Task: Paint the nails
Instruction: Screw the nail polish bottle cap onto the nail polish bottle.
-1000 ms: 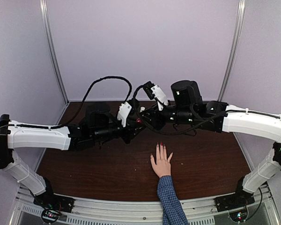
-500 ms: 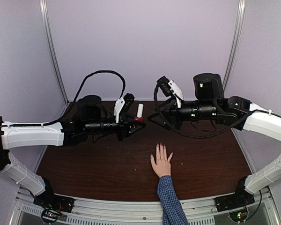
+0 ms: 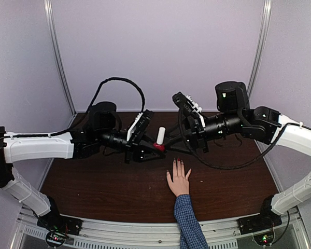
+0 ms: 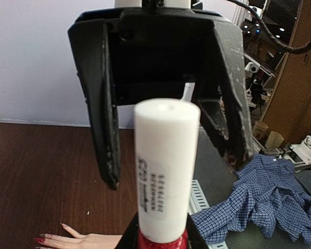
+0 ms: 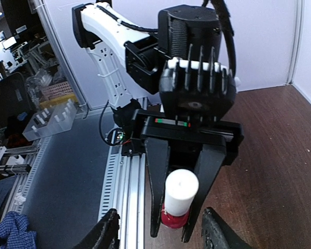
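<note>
Nails (image 3: 178, 160) tipped in dark red are showing on the fingers of a light-skinned hand (image 3: 179, 180) that is lying flat, palm down, on the brown table (image 3: 103, 187) near its front edge, a blue checked sleeve (image 3: 188, 222) running back off the table. Just beyond the fingertips, the left gripper (image 3: 154, 149) is gripping a small red polish bottle (image 3: 159, 147) around its body, holding it upright above the table with the white cap (image 4: 166, 155) sticking up. Facing it from the other side, the right gripper (image 3: 182, 142) is hanging with its two dark fingers (image 4: 229, 104) spread apart on either side of the cap, not touching it. Behind both arms, pale walls are closing off the workspace.
</note>
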Motion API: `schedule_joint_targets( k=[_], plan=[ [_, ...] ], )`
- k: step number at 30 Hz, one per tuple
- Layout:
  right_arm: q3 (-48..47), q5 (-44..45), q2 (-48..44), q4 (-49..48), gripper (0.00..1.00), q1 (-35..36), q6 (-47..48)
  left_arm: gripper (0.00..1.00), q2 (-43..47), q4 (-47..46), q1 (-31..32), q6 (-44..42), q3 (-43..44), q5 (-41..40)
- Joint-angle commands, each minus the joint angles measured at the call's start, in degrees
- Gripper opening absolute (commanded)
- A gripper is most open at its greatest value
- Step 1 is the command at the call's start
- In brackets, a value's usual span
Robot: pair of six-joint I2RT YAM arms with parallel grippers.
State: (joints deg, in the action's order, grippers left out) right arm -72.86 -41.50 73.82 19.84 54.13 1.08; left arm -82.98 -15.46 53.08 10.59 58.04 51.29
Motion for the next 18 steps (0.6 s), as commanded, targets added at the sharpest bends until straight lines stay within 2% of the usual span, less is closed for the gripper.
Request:
schedule_joint_targets(
  k=[1, 8, 11, 18],
  plan=[
    [-0.70, -7.80, -0.12, -2.57, 0.51, -0.16, 0.13, 0.00, -1.43, -2.70, 0.83, -0.75, 2.65, 6.56],
    [-1.18, -10.16, 1.07, -4.62, 0.42, -0.11, -1.06, 0.00, -2.20, -2.04, 1.24, -1.20, 3.57, 6.92],
    [-1.15, -10.53, 1.44, -4.65, 0.35, -0.10, -1.07, 0.00, -2.22, -2.11, 1.21, -1.20, 3.72, 7.07],
    [-0.80, -9.89, 1.76, -4.70, 0.08, -0.12, -1.08, 0.00, -1.33, -0.85, 1.24, -2.15, 3.12, 2.88]
  ],
)
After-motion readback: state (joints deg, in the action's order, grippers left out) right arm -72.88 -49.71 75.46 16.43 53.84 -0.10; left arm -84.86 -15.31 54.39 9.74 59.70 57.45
